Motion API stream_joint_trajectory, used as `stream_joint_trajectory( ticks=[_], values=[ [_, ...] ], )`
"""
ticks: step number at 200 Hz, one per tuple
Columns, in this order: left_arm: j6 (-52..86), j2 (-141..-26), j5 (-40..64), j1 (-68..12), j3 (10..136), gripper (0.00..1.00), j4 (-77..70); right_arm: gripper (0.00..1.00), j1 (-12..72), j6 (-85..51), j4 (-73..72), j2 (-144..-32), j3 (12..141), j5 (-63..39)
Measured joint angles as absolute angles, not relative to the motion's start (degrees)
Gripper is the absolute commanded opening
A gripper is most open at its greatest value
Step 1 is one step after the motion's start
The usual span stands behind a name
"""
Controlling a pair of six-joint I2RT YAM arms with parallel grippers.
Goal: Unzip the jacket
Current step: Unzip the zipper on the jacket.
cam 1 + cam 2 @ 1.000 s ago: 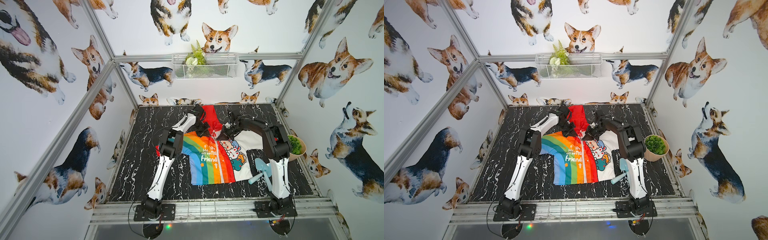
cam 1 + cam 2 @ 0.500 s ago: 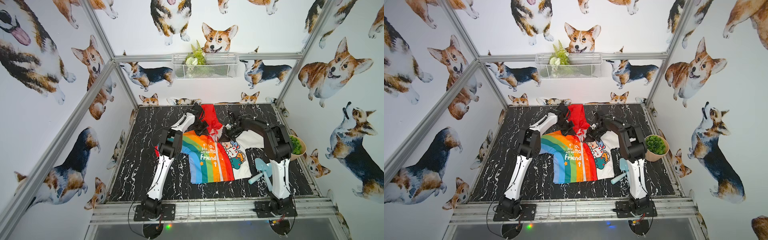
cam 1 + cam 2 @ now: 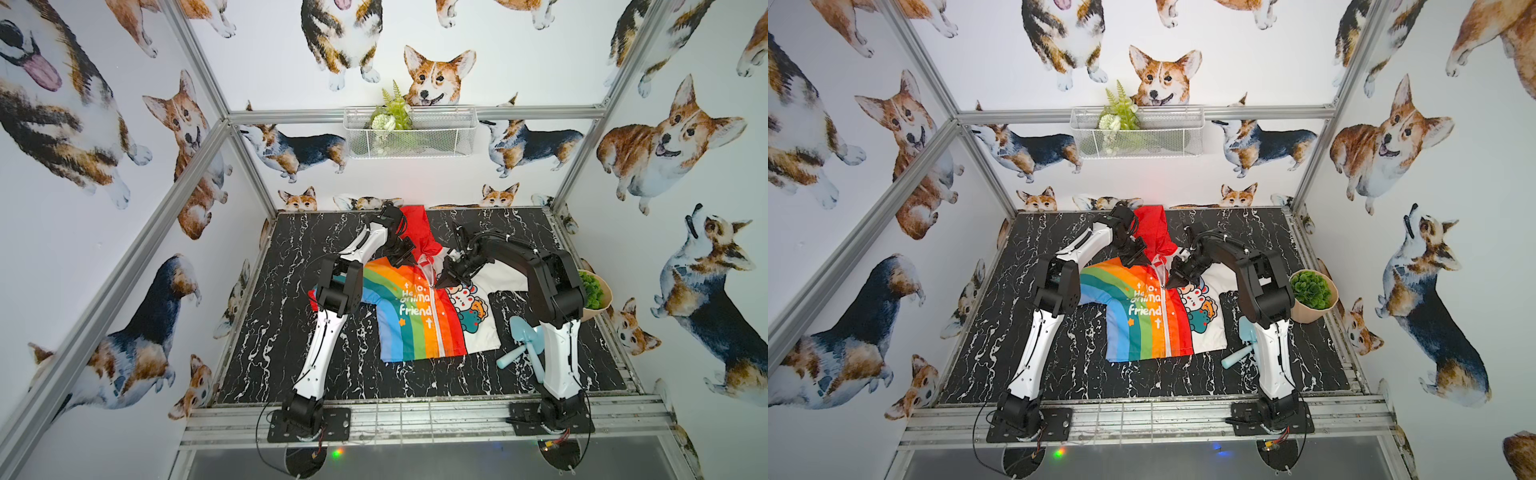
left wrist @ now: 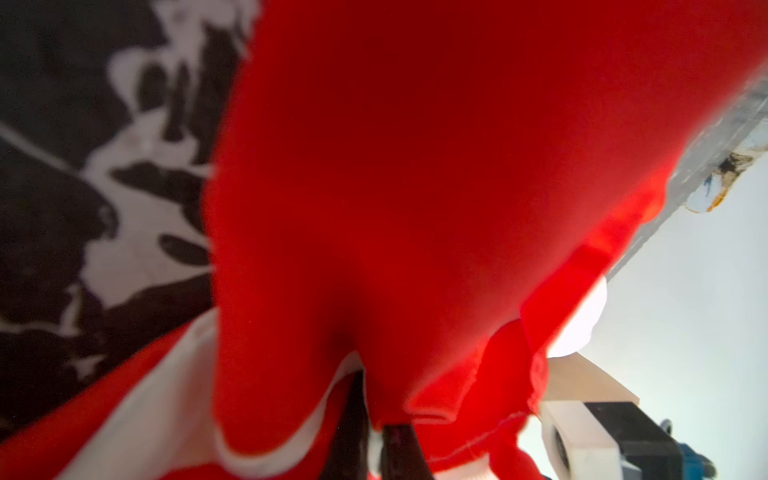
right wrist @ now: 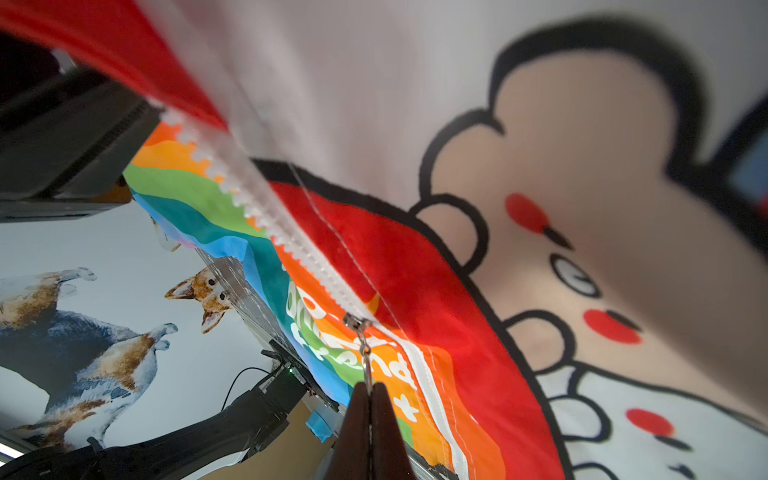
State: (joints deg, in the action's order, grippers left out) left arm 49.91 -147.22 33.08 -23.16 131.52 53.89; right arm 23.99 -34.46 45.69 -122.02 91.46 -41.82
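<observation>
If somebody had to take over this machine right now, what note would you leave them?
The left gripper is shut on the jacket at the collar, just below the red hood.
The right gripper is shut on the zipper pull.
The jacket lies flat on the table, hood toward the back wall.
Done: the zipper is open from the collar to about the printed words.
Left: draw the pull down to the hem while the collar is held.
</observation>
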Motion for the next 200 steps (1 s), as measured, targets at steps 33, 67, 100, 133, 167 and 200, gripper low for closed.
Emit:
stream_joint_trajectory(
  ticks=[33, 67, 100, 133, 167, 200],
  values=[
    [49.60, -147.22, 33.15, -22.98, 132.05, 0.00, 53.87, 0.00, 24.75, -33.78, 46.72, -121.25, 90.94, -41.25],
    [48.99, -147.17, 33.12, -22.63, 132.18, 0.00, 53.91, 0.00, 25.58, -33.26, 47.22, -120.36, 89.80, -40.40],
    [48.62, -147.00, 33.10, -22.52, 132.51, 0.00, 54.33, 0.00, 26.63, -33.21, 47.55, -119.07, 88.44, -39.22],
    [48.60, -147.00, 33.08, -22.13, 133.40, 0.00, 54.78, 0.00, 27.18, -33.23, 47.57, -117.45, 86.26, -38.41],
    [48.62, -147.00, 33.01, -21.78, 134.02, 0.00, 54.96, 0.00, 27.51, -33.26, 47.13, -115.26, 83.46, -37.58],
    [48.60, -147.00, 32.88, -21.78, 134.06, 0.00, 55.11, 0.00, 27.75, -33.47, 46.63, -113.58, 80.97, -37.36]
  ],
)
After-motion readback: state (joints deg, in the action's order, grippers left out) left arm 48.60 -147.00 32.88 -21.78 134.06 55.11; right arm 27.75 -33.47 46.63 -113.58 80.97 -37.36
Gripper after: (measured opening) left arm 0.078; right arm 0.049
